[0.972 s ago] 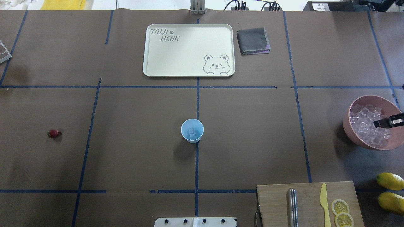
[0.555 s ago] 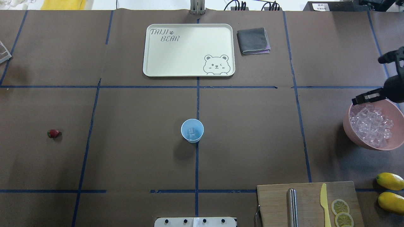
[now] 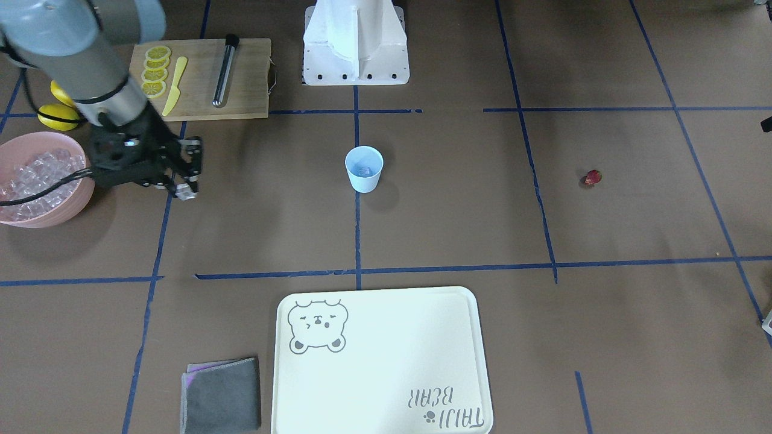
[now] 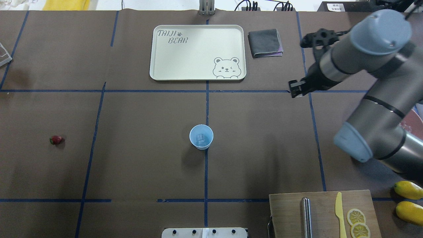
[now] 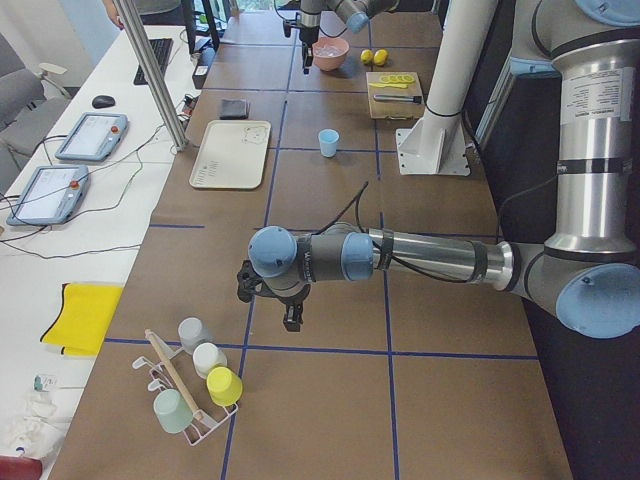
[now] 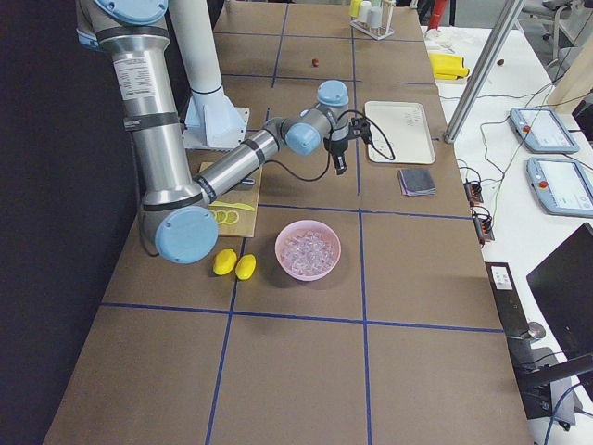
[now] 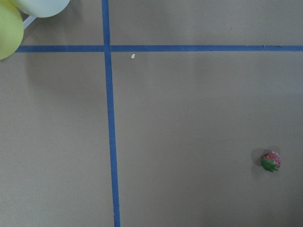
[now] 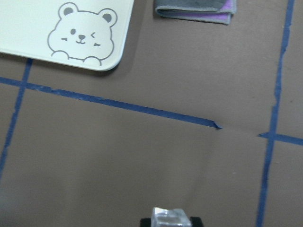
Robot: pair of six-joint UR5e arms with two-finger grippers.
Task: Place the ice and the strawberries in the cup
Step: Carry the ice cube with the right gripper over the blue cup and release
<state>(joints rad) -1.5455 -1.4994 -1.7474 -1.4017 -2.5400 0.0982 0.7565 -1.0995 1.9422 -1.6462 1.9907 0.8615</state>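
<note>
- Right gripper: clamped on one ice cube. The cube shows pinched between the fingers at 6 o'clock of the right wrist view, clear of the table.
- Pink bowl: holds the remaining ice. It sits close by, at 9 o'clock of that gripper in the front-facing view.
- Cup: upright at table centre, with one cube already inside. In the overhead view it lies at about 8 o'clock from the right gripper and well apart from it. You would likely travel along that line, then release over the mouth.
- Strawberry: on the bare table at 9 o'clock of the cup, far off. The left arm is the nearer one to it.
- Left gripper: empty, well above the table. It is seen only from the side, so you cannot tell whether it is apart or together.
- Change: 0.6 s ago the right gripper was at the bowl's far rim. It has since swung in towards the centre. The cup and strawberry are unmoved.
</note>
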